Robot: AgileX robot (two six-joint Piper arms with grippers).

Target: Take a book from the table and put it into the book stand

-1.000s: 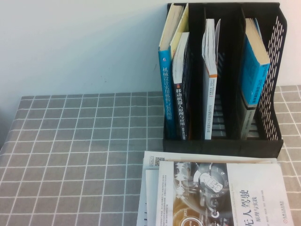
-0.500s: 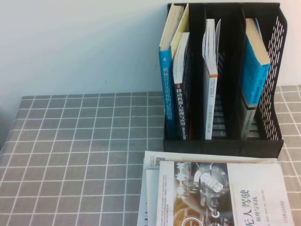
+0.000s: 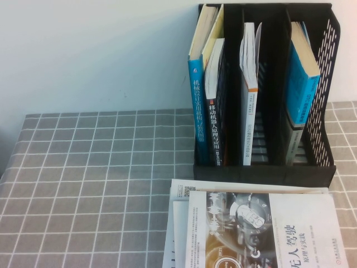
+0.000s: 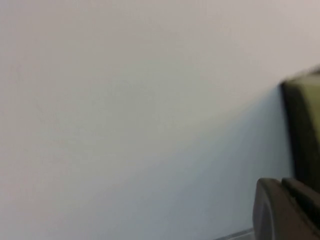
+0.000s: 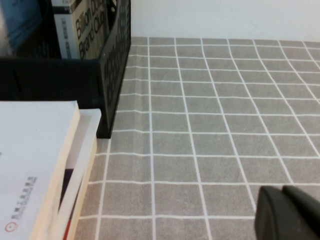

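While both pincers sit outside the high view, white-covered book flat, black book stand behind.

Black book stand holding upright books, stacked books in front, gridded table

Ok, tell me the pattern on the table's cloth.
Grey with a white grid of thin lines on the table; the high view shows it best.

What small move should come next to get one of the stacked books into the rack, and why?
Probably bring the right tool over the top book of the stack in front of the book stand. No book is held, and the right wrist view shows that stack close by, while the left tool faces mostly the wall. The stand's middle compartment looks roomiest.
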